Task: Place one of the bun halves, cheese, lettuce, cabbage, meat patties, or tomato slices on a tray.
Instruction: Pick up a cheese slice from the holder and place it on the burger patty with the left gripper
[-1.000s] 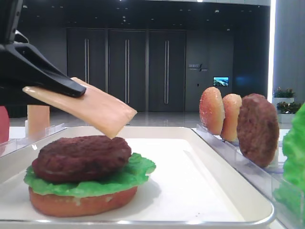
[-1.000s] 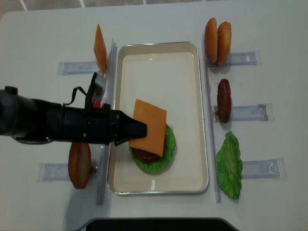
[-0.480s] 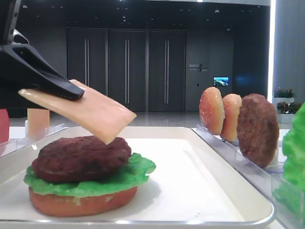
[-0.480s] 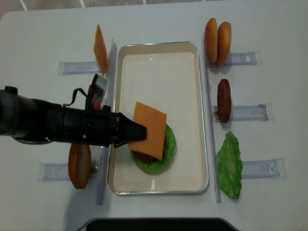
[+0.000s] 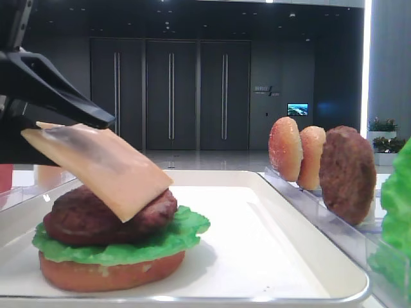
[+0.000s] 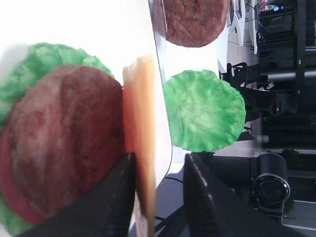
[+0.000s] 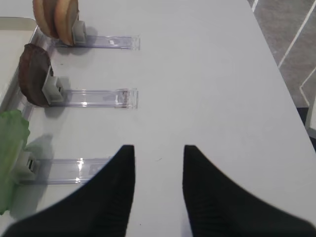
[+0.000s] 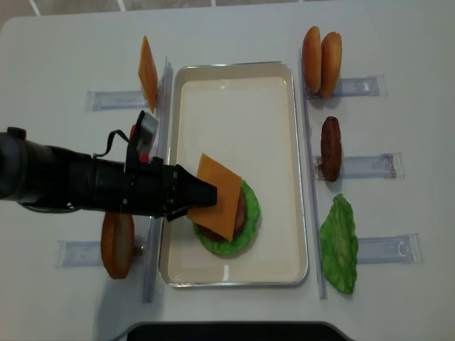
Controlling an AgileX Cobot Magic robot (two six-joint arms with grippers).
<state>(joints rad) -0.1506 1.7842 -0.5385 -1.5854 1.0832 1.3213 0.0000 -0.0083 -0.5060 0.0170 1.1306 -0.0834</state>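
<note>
The cheese [image 8: 222, 192] is a pale orange square lying slanted, its low edge resting on the meat patty [image 5: 83, 221] of a stack on the white tray [image 8: 234, 106]. Under the patty are lettuce [image 5: 173, 234] and a bun half [image 5: 109, 273]. My left gripper [image 8: 202, 193] is open at the slice's left edge. In the left wrist view the cheese [image 6: 140, 123] leans against one finger, with a gap to the other. My right gripper [image 7: 158, 150] is open over bare table with nothing between its fingers.
Right of the tray, clear racks hold two bun halves [image 8: 320, 51], a patty [image 8: 330, 148] and a lettuce leaf [image 8: 340, 243]. On the left stand a second cheese slice [image 8: 147, 72] and a bun half [image 8: 117, 243]. The tray's far half is bare.
My left gripper's jaws have opened. The cheese, held tilted above the patty before, has dropped its free edge onto the patty.
</note>
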